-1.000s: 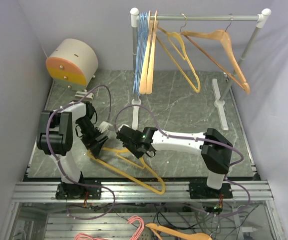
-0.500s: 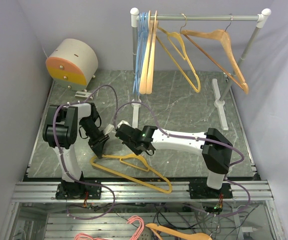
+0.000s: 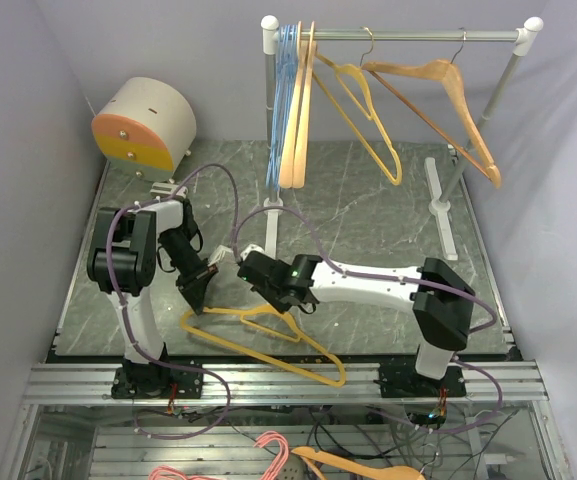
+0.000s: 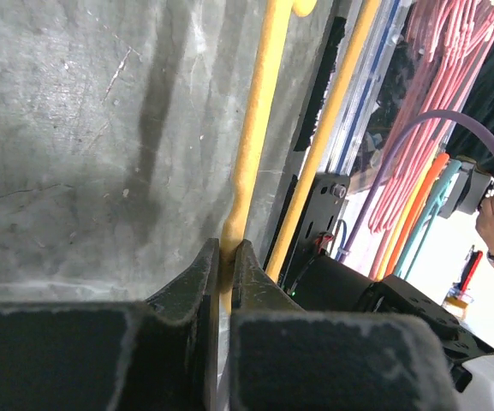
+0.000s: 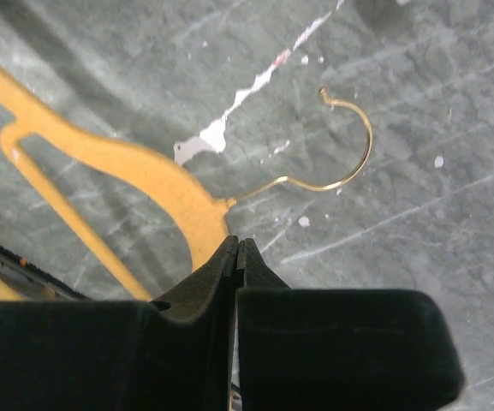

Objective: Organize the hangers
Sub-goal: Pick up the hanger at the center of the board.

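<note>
Two grips set on the yellow plastic hanger lying near-left on the grey desk: left jaws clamped on its shoulder arm, right jaws pressed together at its neck, hold unclear; next, likely a level lift toward the far metal rail.

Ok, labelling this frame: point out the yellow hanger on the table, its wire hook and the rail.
yellow hanger [image 4: 255, 111], left wrist view, straight arm
wire hook [image 5: 371, 144], right wrist view, outer curve
rail [image 3: 408, 36], top view, bare bar between hooks

Grey marbled table under yellow hanger, white rack feet, round cream-orange box.
</note>
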You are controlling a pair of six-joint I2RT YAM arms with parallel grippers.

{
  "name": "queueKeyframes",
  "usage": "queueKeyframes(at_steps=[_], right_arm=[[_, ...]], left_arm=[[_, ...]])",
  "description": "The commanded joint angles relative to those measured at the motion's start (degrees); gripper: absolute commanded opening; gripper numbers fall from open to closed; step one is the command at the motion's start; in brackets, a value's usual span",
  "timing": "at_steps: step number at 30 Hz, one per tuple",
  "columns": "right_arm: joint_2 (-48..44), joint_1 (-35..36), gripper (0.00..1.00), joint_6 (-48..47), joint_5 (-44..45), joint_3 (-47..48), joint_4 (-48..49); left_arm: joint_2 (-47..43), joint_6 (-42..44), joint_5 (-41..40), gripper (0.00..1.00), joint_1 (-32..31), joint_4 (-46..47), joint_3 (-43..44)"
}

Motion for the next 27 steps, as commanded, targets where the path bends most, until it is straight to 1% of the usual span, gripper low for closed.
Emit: queueKeyframes(at_steps=[1, 2, 4, 6, 7, 10, 11, 12, 13, 18, 22, 25, 27], right_arm=[[-7.03, -0.2, 0.0, -0.46, -2.06, -3.62, 1.91], [-8.93, -0.53, 0.0, -0.49, -3.44, -5.05, 2.75], [-13.21, -1.71, 0.0, -0.97, -9.24, -7.07, 3.62], [-16.82, -2.25, 0.01, -1.17, -12.52, -9.18, 4.38], [-18.72, -2.53, 0.08, -1.43, -14.11, -10.47, 4.92], [-25.79, -3.84, 0.45, -1.64, -20.13, -15.61, 8.43], [-28.56, -4.49, 0.52, -1.38, -22.13, -17.26, 10.0], [-30.99, -5.69, 0.55, -1.04, -24.59, -19.42, 11.51], [-33.14, -6.07, 0.57, -0.63, -26.75, -20.97, 12.76], [-39.82, -6.07, 0.59, 1.86, -29.07, -25.1, 13.66], [-44.33, -5.66, 0.58, 3.92, -26.89, -27.67, 12.14], [-47.48, -4.93, 0.56, 4.61, -23.07, -29.1, 10.3], [-48.55, -4.76, 0.55, 4.73, -22.04, -29.02, 8.71]], left_arm=[[-4.36, 1.31, 2.91, 0.07, -0.34, -4.53, 2.75], [-5.7, 1.2, 2.52, 0.07, -0.35, -4.53, 2.86], [-8.16, 0.65, 1.65, 0.07, -0.34, -4.53, 3.09], [-10.41, 0.67, 0.93, 0.07, -0.34, -4.44, 3.28], [-11.59, 0.8, 0.44, 0.07, -0.41, -4.25, 3.39], [-15.2, 1.38, -0.41, 0.07, -0.51, -3.65, 4.16], [-16.37, 1.92, -0.43, 0.07, -0.51, -3.76, 4.46], [-17.46, 2.76, -0.24, 0.07, -0.59, -4.18, 4.91], [-18.46, 3.11, 0.13, 0.07, -0.72, -4.41, 5.29], [-25.77, 4.18, 0.16, 0.07, -1.99, -4.47, 6.49], [-32.21, 4.62, 0.16, 0.07, -2.63, -4.61, 6.24], [-39.67, 8.17, -0.97, 0.07, -2.85, -4.66, 5.17], [-44.56, 11.05, -1.3, 0.07, -2.9, -4.7, 4.92]])
